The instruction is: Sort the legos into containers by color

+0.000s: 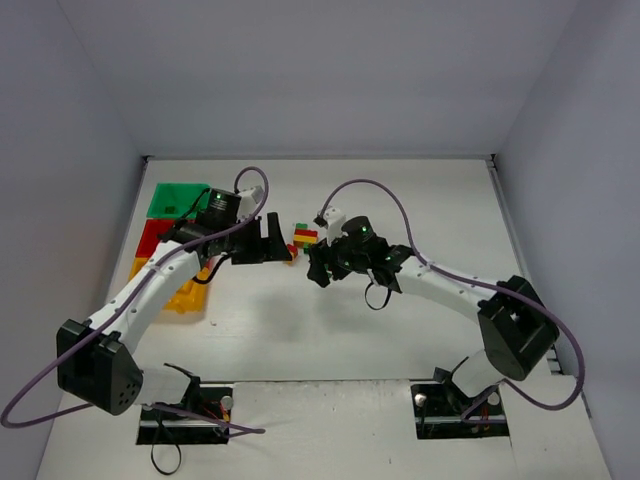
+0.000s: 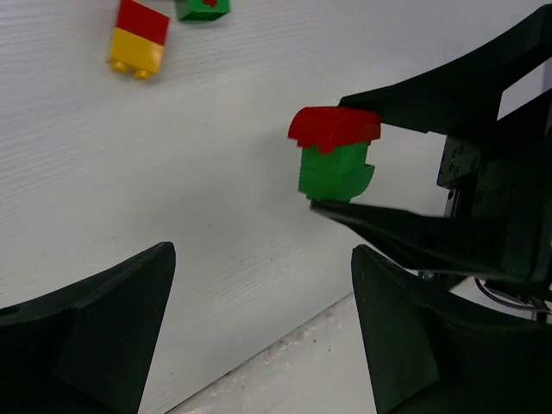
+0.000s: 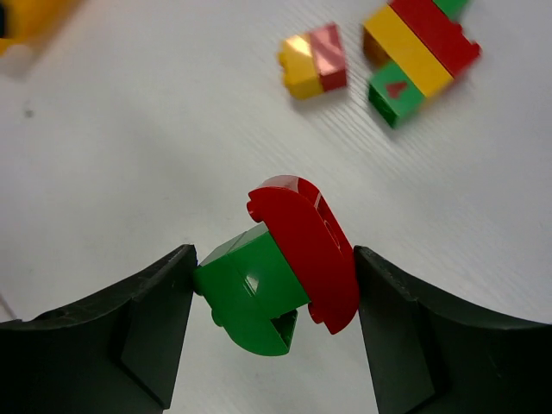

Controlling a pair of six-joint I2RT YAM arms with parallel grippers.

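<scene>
— What is the right gripper [image 3: 274, 263] doing?
— It pinches a red-on-green lego pair [image 3: 259, 297] between both fingers.
— And the left gripper [image 2: 263, 257]?
— Spread wide, empty, facing that pair. Beyond lie loose legos [image 1: 303, 238]; the containers [image 1: 172, 199] sit far left.

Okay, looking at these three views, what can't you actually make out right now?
Top view: the left arm covers much of the red bin and yellow bin, hiding their contents.
Top view: the loose legos are too small to count.
Top view: the right gripper hides the red-and-green stack it grips.
Left wrist view: a green brick is cut off by the top edge.
</scene>
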